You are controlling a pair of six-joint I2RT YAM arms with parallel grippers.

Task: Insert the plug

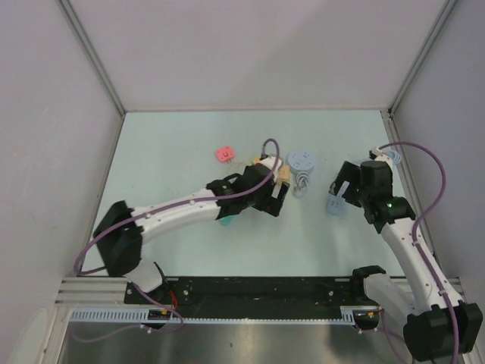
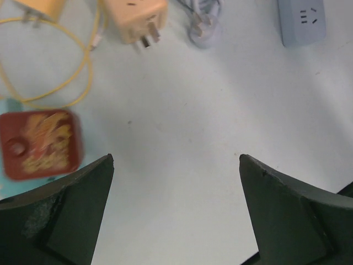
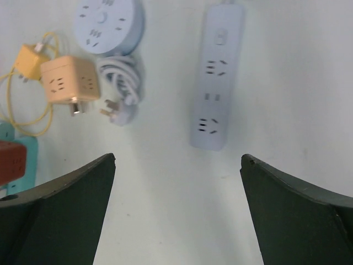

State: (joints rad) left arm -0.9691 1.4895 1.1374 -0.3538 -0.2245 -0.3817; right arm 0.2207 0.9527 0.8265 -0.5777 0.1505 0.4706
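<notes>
A white plug [image 3: 117,114] on a coiled white cable [image 3: 122,77] lies beside a round pale-blue socket hub [image 3: 107,23]. To its right lies a long pale-blue power strip [image 3: 215,77] with its sockets facing up. An orange cube adapter [image 2: 135,19] lies with its pins toward the camera. My left gripper [image 2: 176,157] is open over bare table, below the orange cube and the white plug [image 2: 204,30]. My right gripper [image 3: 178,157] is also open, just short of the strip's near end. In the top view the left gripper [image 1: 280,191] and right gripper [image 1: 339,189] flank the plug [image 1: 301,186].
A red cube [image 2: 41,144] lies left of my left fingers, on a teal piece [image 3: 23,160]. A yellow charger [image 3: 30,58] with a looping yellow cable [image 2: 71,88] lies behind it. A pink item [image 1: 223,155] rests further back. Walls enclose the table [image 1: 182,136].
</notes>
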